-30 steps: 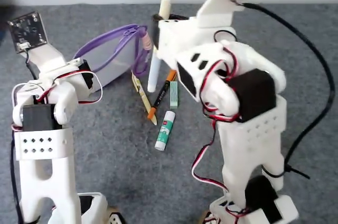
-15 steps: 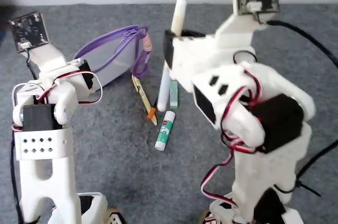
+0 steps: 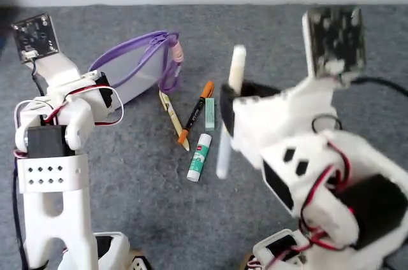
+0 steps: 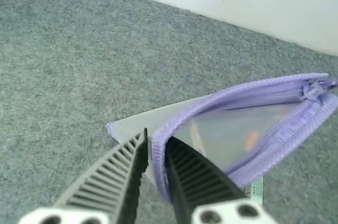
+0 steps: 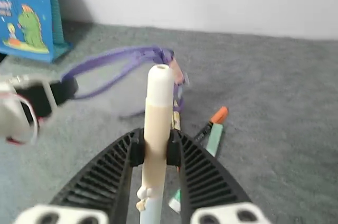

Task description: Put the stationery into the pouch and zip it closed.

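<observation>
On the grey surface [image 3: 115, 206] the clear, purple-zippered pouch [image 3: 131, 69] lies open with its edge pinched in the left end effector [image 4: 154, 140], while the right end effector [image 5: 157, 146] clamps a pale marker [image 3: 236, 69] upright near the orange-tipped pen [image 3: 196, 111], glue stick [image 3: 199, 157] and green eraser [image 3: 210, 114] beside the pouch.

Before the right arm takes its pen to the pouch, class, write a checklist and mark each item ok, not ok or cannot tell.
1. Grip of right gripper on pen: ok.
2. Hold of left gripper on pouch edge: ok.
3. Zip of pouch open: ok.
4. Position of pen above pouch mouth: not ok, it hangs near the glue stick.
5. Room left inside pouch: cannot tell.
</observation>
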You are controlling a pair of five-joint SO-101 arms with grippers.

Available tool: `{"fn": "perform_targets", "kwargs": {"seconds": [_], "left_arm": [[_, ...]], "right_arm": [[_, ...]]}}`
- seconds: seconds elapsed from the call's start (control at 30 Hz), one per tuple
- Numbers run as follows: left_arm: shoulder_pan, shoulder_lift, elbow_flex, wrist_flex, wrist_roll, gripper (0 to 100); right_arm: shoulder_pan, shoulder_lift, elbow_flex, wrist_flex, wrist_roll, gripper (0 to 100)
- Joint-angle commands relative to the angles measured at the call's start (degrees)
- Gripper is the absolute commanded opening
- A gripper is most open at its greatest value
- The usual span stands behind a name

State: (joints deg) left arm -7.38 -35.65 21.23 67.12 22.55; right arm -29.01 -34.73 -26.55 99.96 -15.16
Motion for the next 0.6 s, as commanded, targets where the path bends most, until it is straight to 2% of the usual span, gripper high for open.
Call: {"fn": "perform_targets", "kwargs": {"seconds": [0.0, 0.1, 0.3, 0.47, 0.57], "left_arm": [[0.1, -0.9, -3.0, -1.7, -0.7, 1], [0.1, -0.9, -2.9, -1.7, -0.7, 1], [-0.1, -0.9, -2.9, -1.7, -0.7, 1], [-0.1, -0.9, -2.9, -1.6, -0.7, 1], [0.0, -0.9, -2.9, -1.6, -0.6, 1]], "right_arm": [[0.0, -8.3, 12.3, -6.7, 1.8, 0.8], [0.0, -13.9, 24.5, -19.0, 3.3, 0.8], [-0.3, -19.6, 45.6, -50.2, 3.3, 0.8], [-0.9, -18.6, 55.6, -75.9, 3.3, 0.8], [-3.6, -15.5, 56.7, -85.4, 4.0, 0.8]]}}
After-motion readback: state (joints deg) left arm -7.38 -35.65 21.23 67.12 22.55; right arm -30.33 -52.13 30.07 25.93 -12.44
